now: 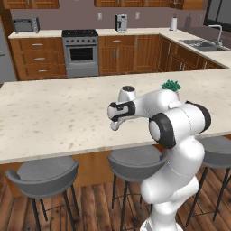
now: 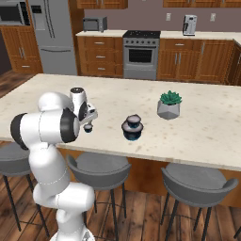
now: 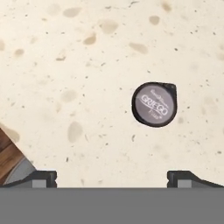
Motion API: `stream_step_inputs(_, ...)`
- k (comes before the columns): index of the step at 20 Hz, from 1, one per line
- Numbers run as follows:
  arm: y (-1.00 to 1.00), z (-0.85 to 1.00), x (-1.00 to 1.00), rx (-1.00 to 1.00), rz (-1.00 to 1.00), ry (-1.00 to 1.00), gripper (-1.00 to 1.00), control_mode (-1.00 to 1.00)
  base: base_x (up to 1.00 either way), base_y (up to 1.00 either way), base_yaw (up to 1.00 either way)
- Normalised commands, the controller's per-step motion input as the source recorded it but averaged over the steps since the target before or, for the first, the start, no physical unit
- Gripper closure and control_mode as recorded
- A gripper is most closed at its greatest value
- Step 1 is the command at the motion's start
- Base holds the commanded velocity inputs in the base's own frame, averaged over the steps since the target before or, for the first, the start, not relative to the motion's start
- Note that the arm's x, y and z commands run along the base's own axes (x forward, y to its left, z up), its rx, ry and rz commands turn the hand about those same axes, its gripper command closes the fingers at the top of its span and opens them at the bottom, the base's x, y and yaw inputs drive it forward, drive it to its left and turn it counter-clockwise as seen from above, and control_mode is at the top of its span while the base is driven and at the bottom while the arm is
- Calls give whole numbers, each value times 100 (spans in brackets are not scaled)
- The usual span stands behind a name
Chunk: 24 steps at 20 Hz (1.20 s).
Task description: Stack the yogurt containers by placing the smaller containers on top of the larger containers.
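The tiniest yogurt container (image 3: 155, 104), a dark cup with a pale printed lid, stands alone on the speckled island counter. In the right base view this tiny cup (image 2: 88, 127) sits just below my gripper (image 2: 87, 120). My gripper (image 3: 112, 177) hangs open above the counter with nothing between its fingers; the cup lies ahead of it, towards the right finger's side. Further right, a mid-sized dark cup (image 2: 133, 121) rests on top of the widest cup (image 2: 132, 134), which has a bluish lower edge. In the left base view my gripper (image 1: 116, 124) points down at the counter, and the arm hides the cups.
A green potted plant (image 2: 169, 104) in a grey pot stands right of the stack; its leaves (image 1: 171, 85) peek over my arm. The island counter (image 2: 197, 132) has its near edge close to the cups, with grey stools (image 2: 101, 165) below it.
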Motion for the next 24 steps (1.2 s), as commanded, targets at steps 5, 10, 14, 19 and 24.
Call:
stream_step_inputs(5, 2, -11, 20, -1, 0, 0, -100, -100, 0, 0, 0)
stream_step_inputs(10, 0, -8, 25, 0, 0, 0, -100, -100, 0, 0, 0)
stream_step_inputs(14, 0, -9, 14, 0, 0, 0, -100, -100, 0, 0, 0)
stream_step_inputs(19, 0, -14, 1, -1, 0, 0, -100, -100, 0, 0, 0)
stream_step_inputs(24, 0, -11, 5, 0, 0, 0, -100, -100, 0, 0, 0)
